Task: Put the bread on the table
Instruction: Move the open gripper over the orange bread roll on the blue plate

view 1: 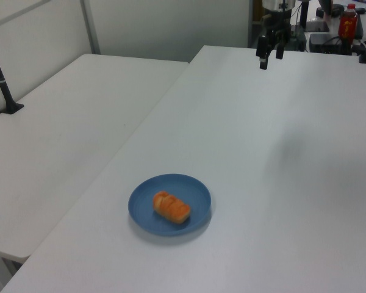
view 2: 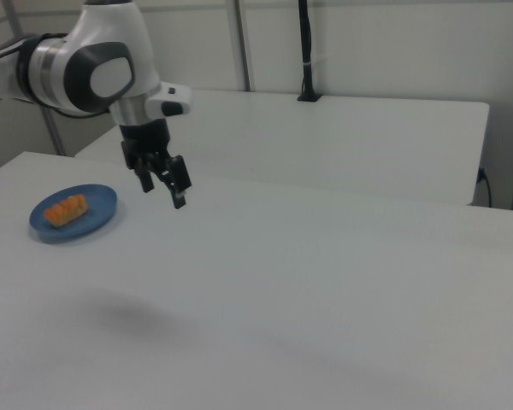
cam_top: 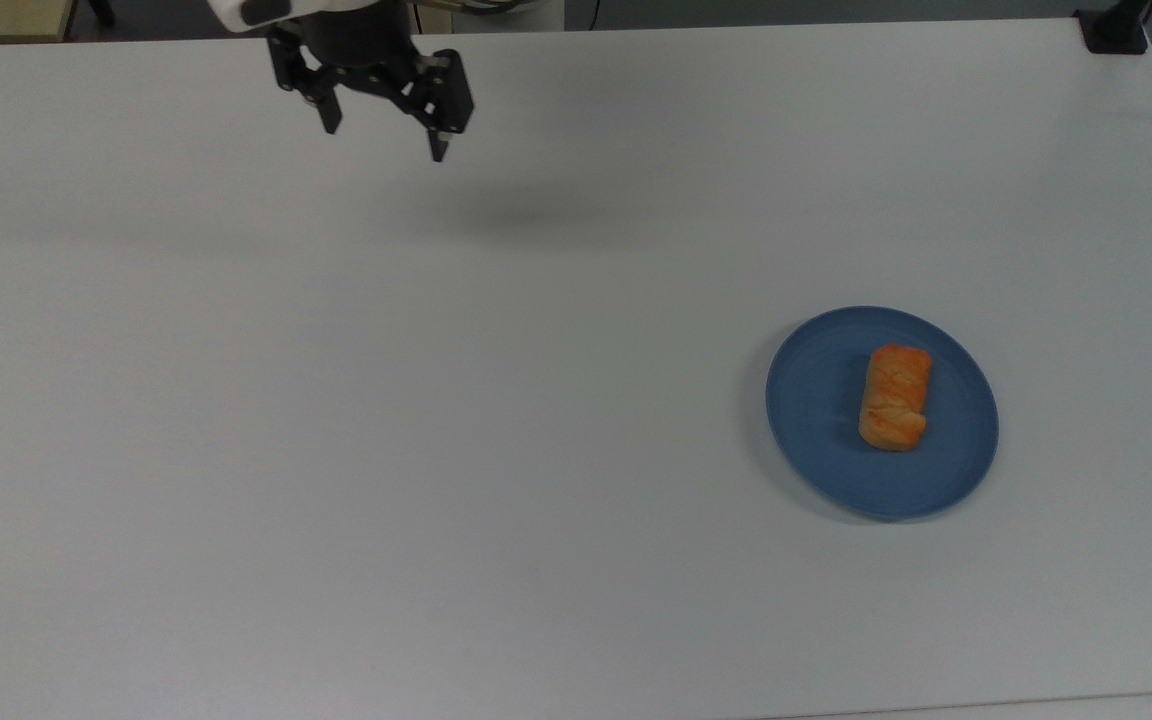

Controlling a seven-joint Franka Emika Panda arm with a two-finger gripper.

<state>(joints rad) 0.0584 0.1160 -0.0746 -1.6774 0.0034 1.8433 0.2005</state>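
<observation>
In the top view, the bread [cam_top: 895,397] lies at about three o'clock from the middle of the frame, resting on a round blue plate [cam_top: 816,440]. The roll sits a little toward three o'clock of the plate's centre, its long axis running from twelve to six o'clock, with its lumpy glazed top facing up. The plate stands flat on the table [cam_top: 436,450], with bare white surface all around it.

In the left view, the bread [view 1: 171,207] and the plate [view 1: 143,210] come first, low in the frame at about seven o'clock, near the table's [view 1: 280,183] edge on the left view's left. A second white table [view 1: 55,146] stands alongside at nine o'clock.

Farther off, the gripper [cam_top: 385,142] hangs above the table at about eleven o'clock in the top view, well apart from the plate. Its two black fingers point downward and are spread wide, with nothing between them. A soft shadow [cam_top: 526,212] falls on the table toward four o'clock of the gripper.

In the left view the gripper [view 1: 269,60] shows at one o'clock, over the far end of the table.

In the right view the gripper [view 2: 164,194] hangs below the white arm [view 2: 94,73], with the bread [view 2: 67,209] on its plate [view 2: 98,213] at nine o'clock from it.
</observation>
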